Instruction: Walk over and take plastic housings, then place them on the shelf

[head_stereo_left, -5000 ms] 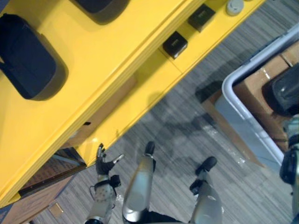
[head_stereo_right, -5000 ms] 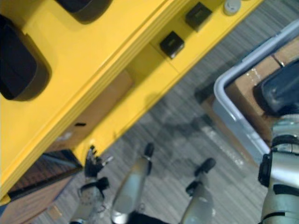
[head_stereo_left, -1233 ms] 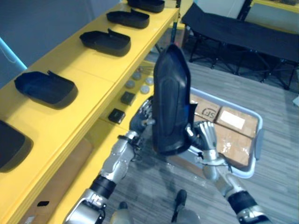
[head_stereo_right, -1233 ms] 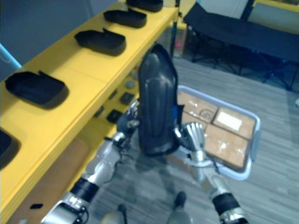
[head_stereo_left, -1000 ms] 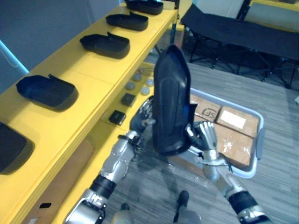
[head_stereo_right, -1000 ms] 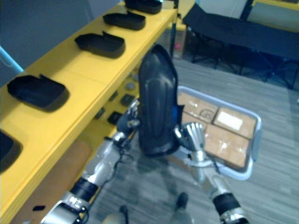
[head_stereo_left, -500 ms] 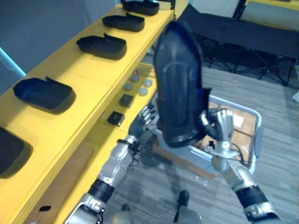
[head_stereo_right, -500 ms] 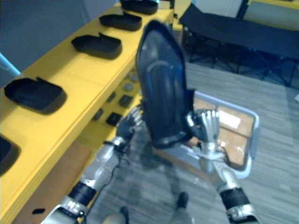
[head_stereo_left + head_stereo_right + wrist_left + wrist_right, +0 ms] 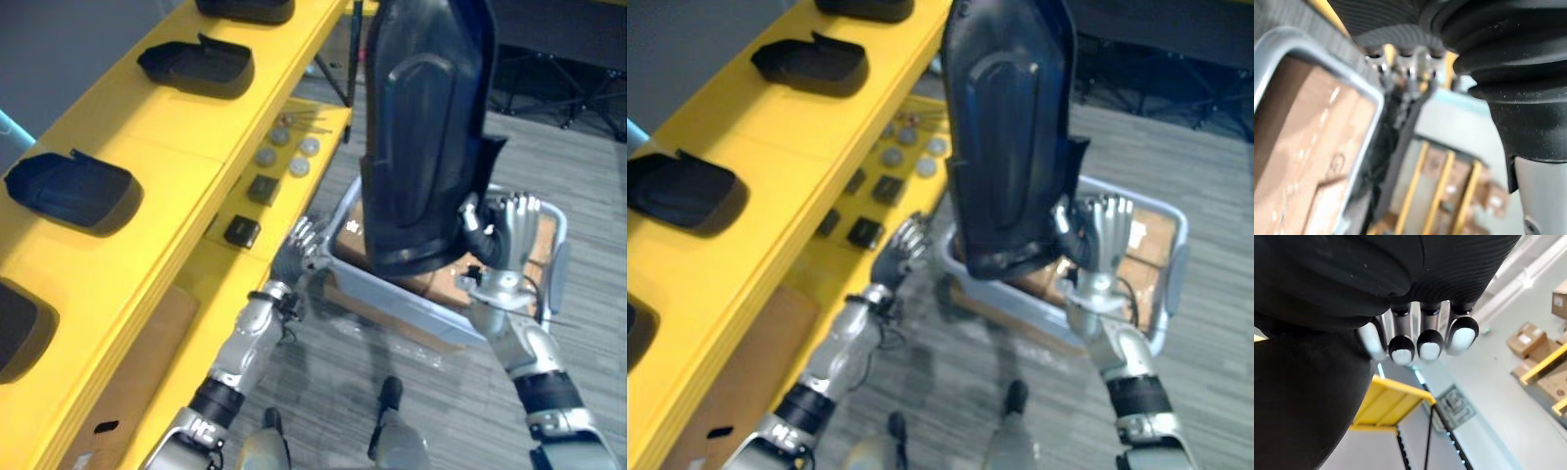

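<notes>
We see 1 dark housing (image 9: 421, 127) up in front of the head camera, standing on end, well above the floor and to the right of the yellow shelf (image 9: 186, 127).

Right hand (image 9: 505, 235): closed, gripping the housing. Its fingers (image 9: 1429, 345) are straight and point up, and the palm side lies against the housing's lower right edge. We can see the thumb against the part's side.

Left hand (image 9: 297, 253): below and left of the housing's bottom edge, fingers (image 9: 1400, 58) loose and spread, curled round nothing. We can't tell whether it touches the housing. Its wrist view shows a dark edge just past the fingertips.

The shelf top carries 4 shelved housings (image 9: 196, 67) in a row, well apart from each other, hollow side up. The lower deck has 2 small black boxes (image 9: 242, 231) and, further along, a cluster of grey discs (image 9: 299, 166).

A grey bin (image 9: 392, 299) sits on the floor under and behind the held housing, close to the shelf's lower deck. Cardboard (image 9: 1298, 132) lies inside it.
</notes>
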Robot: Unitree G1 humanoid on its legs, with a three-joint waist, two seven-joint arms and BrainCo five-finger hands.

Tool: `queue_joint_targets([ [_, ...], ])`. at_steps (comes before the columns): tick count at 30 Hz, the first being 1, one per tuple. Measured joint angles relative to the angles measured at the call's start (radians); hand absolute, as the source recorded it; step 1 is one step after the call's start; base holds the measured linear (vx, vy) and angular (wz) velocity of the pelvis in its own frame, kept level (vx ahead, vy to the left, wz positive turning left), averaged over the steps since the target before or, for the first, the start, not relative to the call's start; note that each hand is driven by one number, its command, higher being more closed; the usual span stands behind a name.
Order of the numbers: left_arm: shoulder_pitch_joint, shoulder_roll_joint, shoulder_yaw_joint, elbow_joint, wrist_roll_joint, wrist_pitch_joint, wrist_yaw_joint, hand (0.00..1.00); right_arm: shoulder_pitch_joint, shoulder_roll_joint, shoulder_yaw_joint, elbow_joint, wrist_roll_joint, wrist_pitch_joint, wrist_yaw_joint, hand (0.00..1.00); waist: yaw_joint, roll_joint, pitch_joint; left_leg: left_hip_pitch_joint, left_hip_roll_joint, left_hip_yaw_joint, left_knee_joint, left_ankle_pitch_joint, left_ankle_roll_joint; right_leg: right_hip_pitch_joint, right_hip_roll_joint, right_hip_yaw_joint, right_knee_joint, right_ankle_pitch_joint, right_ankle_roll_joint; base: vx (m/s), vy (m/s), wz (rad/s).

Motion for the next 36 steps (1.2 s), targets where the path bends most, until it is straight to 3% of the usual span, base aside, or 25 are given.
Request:
queue_joint_targets([
  [3, 0.0, 0.002, 0.029, -0.016, 0.037, -0.019, 0.021, 0.0, 0.0, 0.0, -0.013, -0.007, -0.022, 0.003, -0.001, 1.0, 0.0, 0.001, 0.025, -0.008, 0.001, -0.002, 0.02, -0.009, 0.001, 0.0, -0.001, 0.0, 0.006, 0.0, 0.0, -0.01, 0.003, 0.0],
  [16, -0.081, 0.038, 0.079, -0.091, 0.224, -0.049, 0.02, 0.0, -0.012, -0.03, -0.038, -0.008, -0.037, 0.026, -0.033, 1.0, -0.003, 0.001, 0.025, -0.033, -0.001, -0.01, 0.068, -0.032, 0.006, -0.008, -0.006, 0.005, 0.021, -0.001, 0.0, -0.02, 0.008, 0.0],
  [26, -0.161, 0.101, 0.078, -0.115, 0.228, -0.05, -0.016, 0.0, -0.102, -0.106, -0.038, -0.007, -0.037, 0.023, -0.033, 1.0, -0.007, 0.001, 0.025, -0.031, -0.001, -0.001, 0.07, -0.032, 0.006, -0.012, -0.006, 0.014, 0.021, 0.0, 0.0, -0.01, 0.002, -0.02],
  [36, -0.179, 0.141, 0.03, -0.087, 0.216, -0.009, -0.057, 0.0, -0.165, -0.126, -0.034, 0.018, -0.038, 0.01, -0.053, 1.0, -0.013, 0.001, 0.025, -0.032, -0.001, -0.001, 0.079, -0.035, 0.007, -0.008, -0.006, 0.014, 0.023, 0.0, 0.0, 0.0, 0.0, 0.0],
])
